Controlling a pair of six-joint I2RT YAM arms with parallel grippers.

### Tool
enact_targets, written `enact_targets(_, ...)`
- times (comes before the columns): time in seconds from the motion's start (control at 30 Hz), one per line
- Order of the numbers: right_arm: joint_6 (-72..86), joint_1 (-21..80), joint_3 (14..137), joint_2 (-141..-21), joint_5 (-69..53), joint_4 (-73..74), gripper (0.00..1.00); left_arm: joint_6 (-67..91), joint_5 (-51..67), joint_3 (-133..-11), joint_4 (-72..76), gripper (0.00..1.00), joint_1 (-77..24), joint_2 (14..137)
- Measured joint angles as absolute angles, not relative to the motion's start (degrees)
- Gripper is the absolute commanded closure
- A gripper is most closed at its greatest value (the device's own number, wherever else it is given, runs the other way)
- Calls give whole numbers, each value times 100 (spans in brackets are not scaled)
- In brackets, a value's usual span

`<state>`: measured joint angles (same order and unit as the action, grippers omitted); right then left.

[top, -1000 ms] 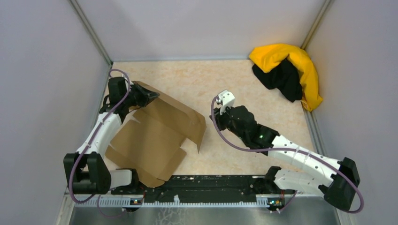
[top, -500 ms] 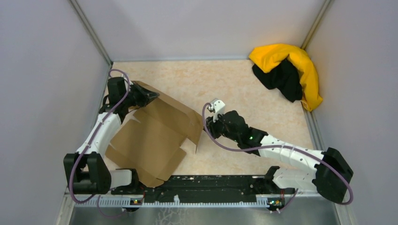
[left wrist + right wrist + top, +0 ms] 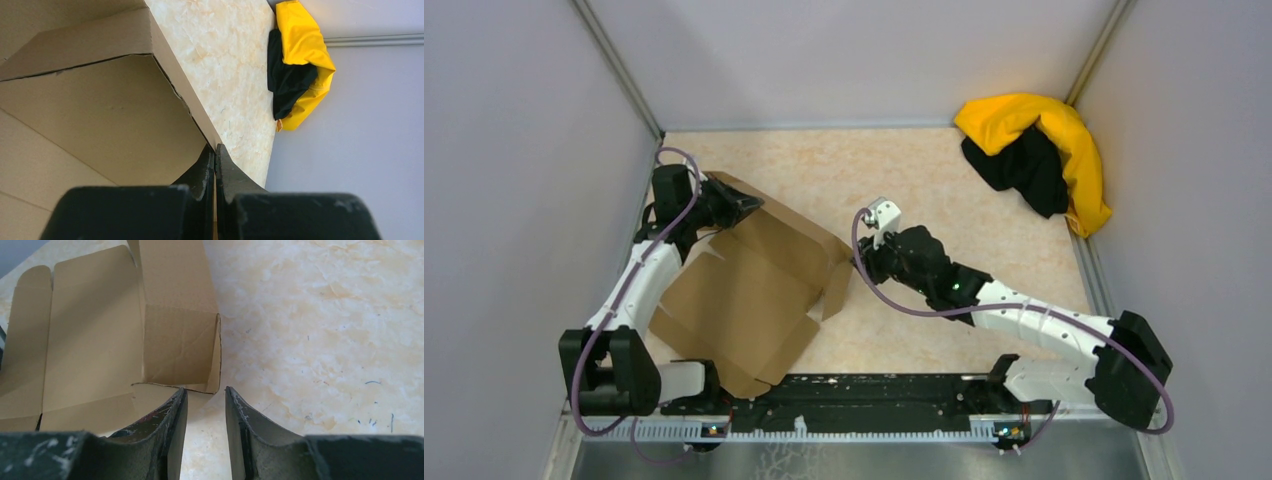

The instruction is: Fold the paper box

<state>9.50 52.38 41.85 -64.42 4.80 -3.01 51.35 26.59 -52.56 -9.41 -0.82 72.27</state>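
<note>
Pinching paper box (image 3: 744, 300) (left hand (image 3: 749, 207)).

- The surface (image 3: 944, 170) is seen from a fixed camera above and behind the arm bases, tilted downward.
- The left wrist view is taken close along the left hand (image 3: 215, 155), across the paper box (image 3: 100, 115) toward the cloth heap (image 3: 300, 60), which is also seen from above.
- The right wrist view is aimed low past the right hand (image 3: 205, 390) at the same paper box.
</note>
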Motion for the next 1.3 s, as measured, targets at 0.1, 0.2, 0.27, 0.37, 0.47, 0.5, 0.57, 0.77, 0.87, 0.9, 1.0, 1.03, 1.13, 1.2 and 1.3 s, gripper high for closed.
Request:
enact_targets(0.1, 965, 5238, 4219, -6632, 362, -436, 66, 5127, 2661, -5253, -939, 100, -82, 7190)
enact_targets(0.2, 1013, 5240, 4219, -6838, 213, -484, 66, 5113, 2659, -5247, -941, 100, -69, 7153)
enact_targets(0.27, 1039, 5240, 4219, -6954, 106, -515, 66, 5107, 2661, -5247, -939, 100, -60, 7142)
enact_targets(0.37, 1090, 5240, 4219, -7054, -25, -521, 66, 5094, 2661, -5245, -939, 100, -60, 7142)
enact_targets(0.47, 1125, 5253, 4219, -7091, -106, -596, 64, 5089, 2661, -5245, -939, 100, -60, 7142)
enact_targets(0.5, 1127, 5266, 4219, -7102, -110, -617, 63, 5087, 2661, -5245, -939, 100, -60, 7142)
enact_targets(0.57, 1129, 5288, 4219, -7105, -115, -644, 60, 5085, 2661, -5245, -939, 100, -60, 7142)
enact_targets(0.77, 1111, 5319, 4215, -7105, 19, -742, 51, 5076, 2663, -5245, -928, 100, -60, 7142)
enact_targets(0.87, 1096, 5319, 4198, -7113, 40, -808, 50, 5076, 2663, -5245, -910, 100, -60, 7144)
enact_targets(0.9, 1094, 5319, 4198, -7133, 38, -851, 50, 5076, 2663, -5245, -908, 100, -60, 7146)
enact_targets(1.0, 1096, 5321, 4121, -7240, 25, -1120, 50, 5074, 2663, -5242, -902, 100, -60, 7146)
enact_targets(1.03, 1098, 5321, 4082, -7288, 3, -1199, 50, 5074, 2663, -5242, -902, 100, -60, 7146)
enact_targets(1.13, 1109, 5347, 3972, -7456, -38, -1402, 49, 5074, 2661, -5229, -891, 100, -60, 7146)
enact_targets(1.2, 1111, 5395, 3935, -7559, -47, -1459, 49, 5076, 2663, -5205, -862, 100, -60, 7148)
enact_targets(1.3, 1111, 5502, 3909, -7673, -25, -1562, 49, 5076, 2665, -5155, -801, 100, -60, 7155)
